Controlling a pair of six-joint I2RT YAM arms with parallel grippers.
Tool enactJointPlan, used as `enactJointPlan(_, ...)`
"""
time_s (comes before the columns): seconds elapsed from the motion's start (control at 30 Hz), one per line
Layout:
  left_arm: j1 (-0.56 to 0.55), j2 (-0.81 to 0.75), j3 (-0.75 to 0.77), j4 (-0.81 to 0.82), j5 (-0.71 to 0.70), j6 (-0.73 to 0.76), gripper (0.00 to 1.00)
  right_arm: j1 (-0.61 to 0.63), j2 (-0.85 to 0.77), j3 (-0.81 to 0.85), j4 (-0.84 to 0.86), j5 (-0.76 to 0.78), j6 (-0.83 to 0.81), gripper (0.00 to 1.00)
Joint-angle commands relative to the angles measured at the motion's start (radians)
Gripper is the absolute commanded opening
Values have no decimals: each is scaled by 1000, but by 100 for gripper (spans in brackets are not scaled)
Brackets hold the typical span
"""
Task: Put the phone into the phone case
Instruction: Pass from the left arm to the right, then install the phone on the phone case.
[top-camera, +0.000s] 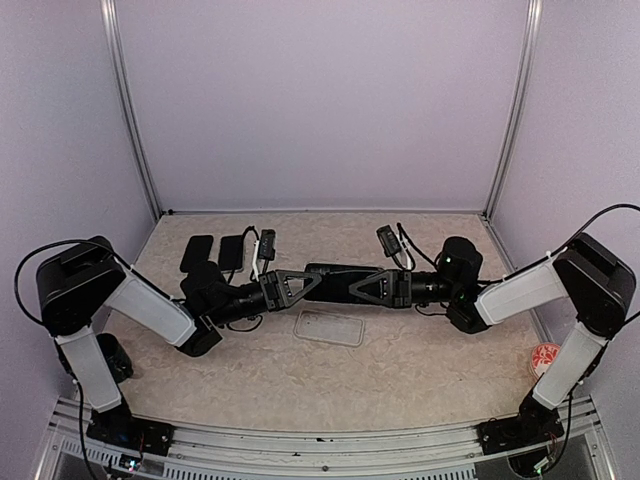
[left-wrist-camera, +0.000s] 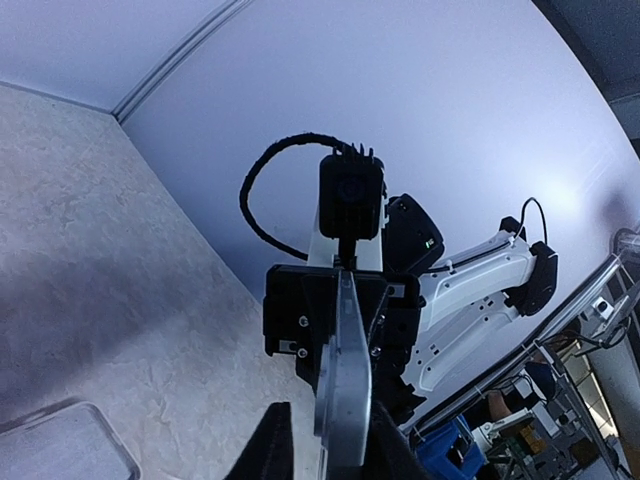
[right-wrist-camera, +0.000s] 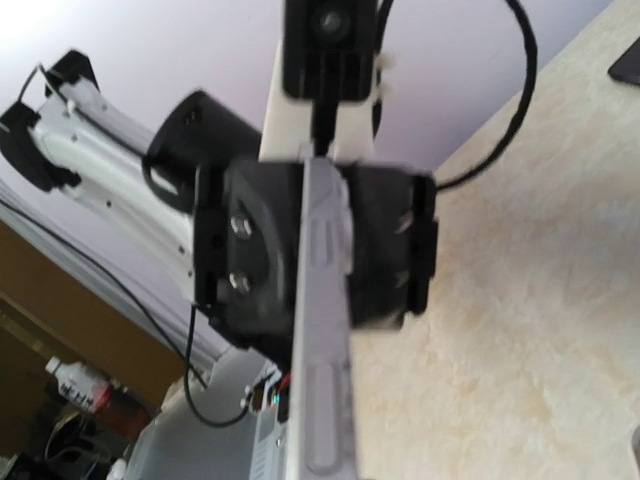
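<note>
The phone, a black slab with a silver rim, hangs level above the table between my two arms. My right gripper is shut on its right end. My left gripper is at its left end. The left wrist view shows the phone edge-on between my left gripper's fingers: the right finger touches it and the left finger stands a little off it. In the right wrist view the phone's rim with its side buttons runs down the middle. The clear phone case lies flat on the table just below the phone, and its corner shows in the left wrist view.
Two more black phones lie side by side at the back left. A red-and-white round thing sits by the right arm. Lilac walls close in the back and sides, and a metal rail runs along the near edge.
</note>
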Motion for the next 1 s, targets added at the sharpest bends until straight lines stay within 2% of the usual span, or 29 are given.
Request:
enactJointPlan(0.0,20,-49,-29,-33,-62,9,32,6,3,26,-44,-46,-35,0)
enactJointPlan(0.3,36,-97,-97,-61,-100,40,69,-4,12,9,-126,16,-3,0)
enactJointPlan(0.5,39,-99,-116,-50,-113,46,77,-9,5,3,-175,50,-22,0)
enactJointPlan(0.67,42,-92,-128,-36,-126,43,90,-9,-6,16,-296,82,-65,0)
enactJointPlan(0.77,45,-86,-134,-25,-131,38,99,-9,-17,8,-312,98,-69,0)
enactJointPlan(0.97,48,-73,-145,-31,-149,37,99,-9,-16,-1,-352,180,-34,0)
